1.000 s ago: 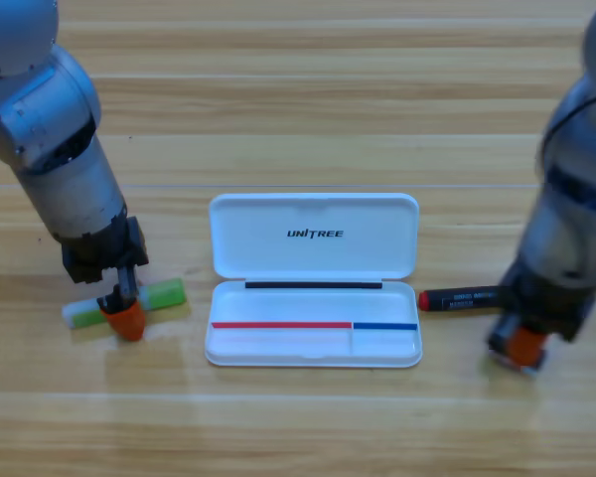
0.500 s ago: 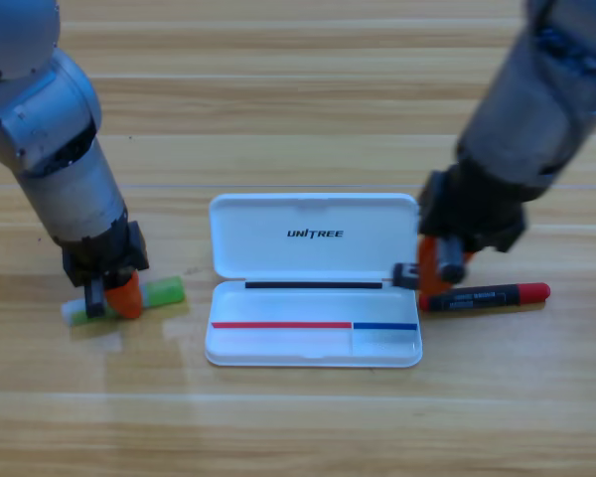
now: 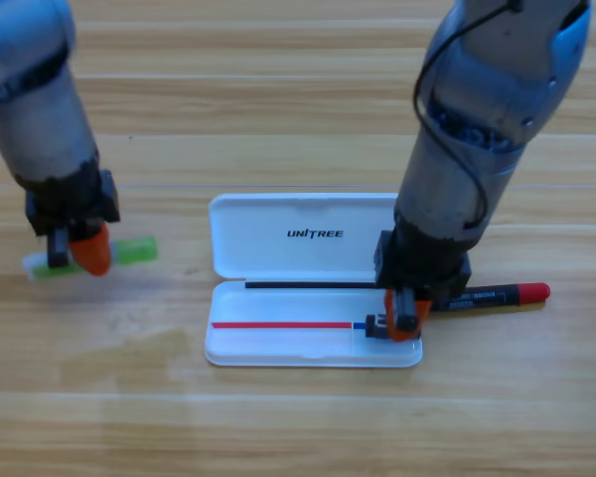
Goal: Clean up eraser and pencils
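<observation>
My left gripper (image 3: 79, 250) is shut on the light green pencil (image 3: 129, 249) and holds it level above the table, left of the open white case (image 3: 278, 343). My right gripper (image 3: 399, 320) points down over the small right compartment of the case's tray, shut on the small black eraser (image 3: 376, 325), which shows just left of its orange jaw. The red marker (image 3: 502, 294), with its black middle band, lies on the table just right of the case. The right arm covers its left end.
The case's lid (image 3: 313, 234) lies flat behind the tray, printed UNITREE. The right arm (image 3: 477, 129) slants in from the top right over the lid's right corner. The left arm (image 3: 35, 109) comes down from the top left.
The left gripper has lifted the green pencil up and to the left. The right gripper has carried the eraser from the table right of the case to over the tray's small compartment.
</observation>
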`<action>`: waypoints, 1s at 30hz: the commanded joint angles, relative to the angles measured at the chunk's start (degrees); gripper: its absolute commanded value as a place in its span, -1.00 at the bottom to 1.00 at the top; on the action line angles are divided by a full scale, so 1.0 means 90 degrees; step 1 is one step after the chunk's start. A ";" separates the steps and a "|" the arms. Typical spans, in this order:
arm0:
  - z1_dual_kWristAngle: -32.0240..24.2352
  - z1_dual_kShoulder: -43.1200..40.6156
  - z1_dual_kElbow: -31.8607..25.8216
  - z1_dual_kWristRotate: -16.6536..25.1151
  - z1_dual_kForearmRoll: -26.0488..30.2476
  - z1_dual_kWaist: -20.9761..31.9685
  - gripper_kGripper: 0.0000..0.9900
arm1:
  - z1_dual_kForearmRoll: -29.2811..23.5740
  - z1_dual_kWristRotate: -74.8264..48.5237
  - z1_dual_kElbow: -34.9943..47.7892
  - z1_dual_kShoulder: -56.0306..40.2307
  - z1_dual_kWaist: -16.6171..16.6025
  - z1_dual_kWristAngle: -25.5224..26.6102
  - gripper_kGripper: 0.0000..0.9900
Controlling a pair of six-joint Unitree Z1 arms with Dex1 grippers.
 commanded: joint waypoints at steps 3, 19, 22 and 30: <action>0.0003 -0.0356 0.0029 0.0096 0.0169 0.0083 -1.00 | 0.0065 -0.0025 -0.0215 0.0718 0.0127 -0.0181 -1.00; -0.0027 -0.0346 0.0087 0.0096 0.0218 0.0083 -1.00 | 0.0055 -0.0015 -0.0352 0.0845 -0.0059 -0.0406 -0.82; -0.0037 -0.0327 0.0078 0.0096 0.0218 0.0083 -1.00 | 0.0055 -0.0006 -0.0284 0.0728 -0.0059 -0.0387 0.04; -0.0046 -0.0239 0.0078 0.0105 0.0199 0.0083 -1.00 | 0.0065 0.0024 -0.0079 0.0112 -0.0059 -0.0377 0.66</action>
